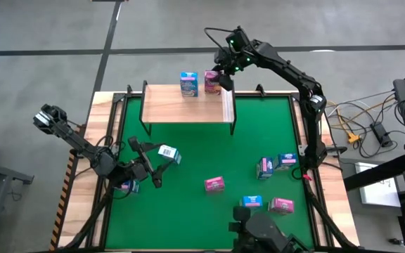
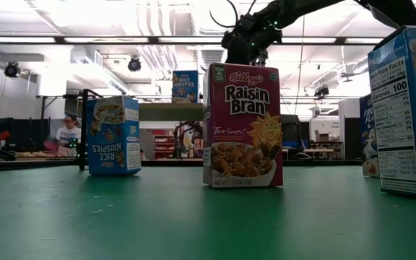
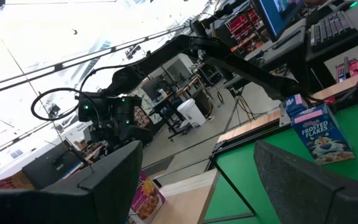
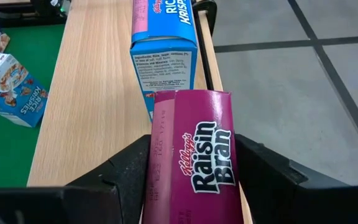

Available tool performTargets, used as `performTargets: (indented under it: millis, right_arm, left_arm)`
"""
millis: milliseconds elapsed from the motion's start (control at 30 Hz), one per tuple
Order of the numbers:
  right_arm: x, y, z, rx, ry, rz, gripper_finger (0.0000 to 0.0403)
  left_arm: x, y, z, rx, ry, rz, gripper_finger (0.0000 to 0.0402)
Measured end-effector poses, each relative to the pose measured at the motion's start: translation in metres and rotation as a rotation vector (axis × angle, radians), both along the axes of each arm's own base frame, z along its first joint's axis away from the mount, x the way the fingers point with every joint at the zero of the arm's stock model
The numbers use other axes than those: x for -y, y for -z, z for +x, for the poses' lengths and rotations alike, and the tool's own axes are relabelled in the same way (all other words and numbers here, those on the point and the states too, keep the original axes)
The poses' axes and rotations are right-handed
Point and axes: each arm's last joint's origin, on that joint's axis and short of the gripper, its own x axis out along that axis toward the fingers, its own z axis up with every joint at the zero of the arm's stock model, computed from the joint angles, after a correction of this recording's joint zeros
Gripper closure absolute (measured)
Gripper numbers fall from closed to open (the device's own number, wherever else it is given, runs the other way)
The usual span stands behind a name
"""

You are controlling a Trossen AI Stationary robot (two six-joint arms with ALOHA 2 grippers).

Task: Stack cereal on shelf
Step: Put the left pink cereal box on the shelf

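Wooden shelf (image 1: 181,105) with two cereal boxes (image 1: 189,83), right jaws loosely around one, left jaws wide, empty.

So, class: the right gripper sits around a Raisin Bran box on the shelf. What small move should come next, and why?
Probably finish opening and lift straight up. The right gripper flanks the Raisin Bran box, which stands on the shelf beside the Rice Krispies box, so a sideways retreat could knock either over.
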Motion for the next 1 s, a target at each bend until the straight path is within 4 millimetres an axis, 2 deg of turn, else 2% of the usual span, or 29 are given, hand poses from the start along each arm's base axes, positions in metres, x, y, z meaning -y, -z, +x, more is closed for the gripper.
performTargets:
  millis: [233, 667, 800, 1000]
  right_arm:
    - [-0.0004, -0.0013, -0.0002, 0.000, -0.007, -0.009, 0.0200]
    - [-0.0039, 0.0015, -0.0025, -0.037, -0.048, -0.013, 0.0251]
    - [-0.0043, 0.0015, -0.0023, -0.036, -0.047, -0.008, 0.0245]
    - [-0.0045, 0.0021, -0.0026, -0.041, -0.043, 0.001, 0.0212]
  left_arm:
    - [0.0000, 0.0000, 0.0000, 0.000, 0.000, 0.000, 0.0111]
    - [0.0001, 0.0000, 0.0000, 0.000, 0.001, 0.000, 0.0111]
    - [0.0000, 0.0000, 0.0000, 0.000, 0.000, 0.000, 0.0111]
    - [0.0001, 0.0000, 0.0000, 0.000, 0.001, 0.000, 0.0111]
